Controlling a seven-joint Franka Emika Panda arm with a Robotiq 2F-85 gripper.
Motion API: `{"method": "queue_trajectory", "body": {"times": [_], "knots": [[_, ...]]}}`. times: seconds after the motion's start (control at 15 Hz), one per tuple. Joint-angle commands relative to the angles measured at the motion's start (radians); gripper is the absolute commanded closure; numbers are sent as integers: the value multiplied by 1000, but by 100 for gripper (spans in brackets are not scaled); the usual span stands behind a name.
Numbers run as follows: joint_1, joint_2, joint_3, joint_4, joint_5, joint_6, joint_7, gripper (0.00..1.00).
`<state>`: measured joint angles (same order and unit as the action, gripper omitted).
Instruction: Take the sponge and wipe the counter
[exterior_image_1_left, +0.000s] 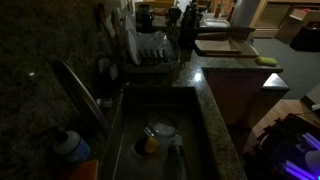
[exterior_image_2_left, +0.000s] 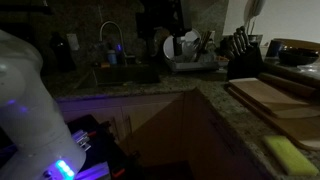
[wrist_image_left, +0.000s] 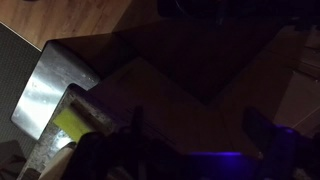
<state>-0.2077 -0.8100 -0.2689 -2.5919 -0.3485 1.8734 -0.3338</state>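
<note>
In the wrist view, the end effector (wrist_image_left: 198, 140) appears as two dark fingers (wrist_image_left: 132, 135) low in the picture. They stand spread apart with nothing pinched between them, though the dim light makes their tips hard to trace. Beyond the end effector in that view lie a dark brown angular surface, a pale metal plate (wrist_image_left: 50, 85) and a strip of wooden floor (wrist_image_left: 90, 20). A small yellow patch (wrist_image_left: 75, 125) sits just beside one finger, and I cannot tell what it is.

The sponge (exterior_image_1_left: 268, 61) (exterior_image_2_left: 290, 157) shows in both exterior views. It lies flat on the table (exterior_image_1_left: 215, 115) (exterior_image_2_left: 225, 110) near the table's outer edge, well apart from the end effector and untouched by it. It rests near the wooden cutting board (exterior_image_1_left: 222, 46) (exterior_image_2_left: 268, 95) without touching it. Farther from the end effector than the sponge, a knife block (exterior_image_2_left: 242, 55) stands behind the board and a dish rack (exterior_image_1_left: 150, 52) (exterior_image_2_left: 190, 60) holds pale plates.

The sink (exterior_image_1_left: 125, 120) is sunk into the table beside the rack. An orange-yellow lump (exterior_image_1_left: 150, 146) lies in its basin and a faucet (exterior_image_1_left: 80, 90) (exterior_image_2_left: 108, 35) arches over it. A bottle with a dark pump top (exterior_image_1_left: 68, 143) stands at the sink's near corner. The white arm (exterior_image_2_left: 25, 90) rises at the edge of an exterior view, with a blue glow low on it, on the far side of the table's corner from the sponge
</note>
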Motion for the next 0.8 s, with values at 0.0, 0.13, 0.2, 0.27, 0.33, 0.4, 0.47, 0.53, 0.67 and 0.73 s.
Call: {"method": "queue_trajectory", "body": {"times": [0.0,0.13,0.2,0.27,0.33,0.4,0.47,0.53,0.67,0.73], "knots": [[6,-1,-4,2,-3,-4,3,0],[21,92,-26,42,94,-49,59,0],[14,111,-26,38,119,-35,96,0],[12,138,-29,41,150,-32,122,0],[0,168,-21,43,168,-21,167,0],[-11,200,-14,42,182,4,216,0],[-23,237,-6,43,184,27,264,0],[-36,266,0,39,180,57,314,0],[-67,317,11,20,150,165,415,0],[-85,340,17,15,137,209,464,0]]}}
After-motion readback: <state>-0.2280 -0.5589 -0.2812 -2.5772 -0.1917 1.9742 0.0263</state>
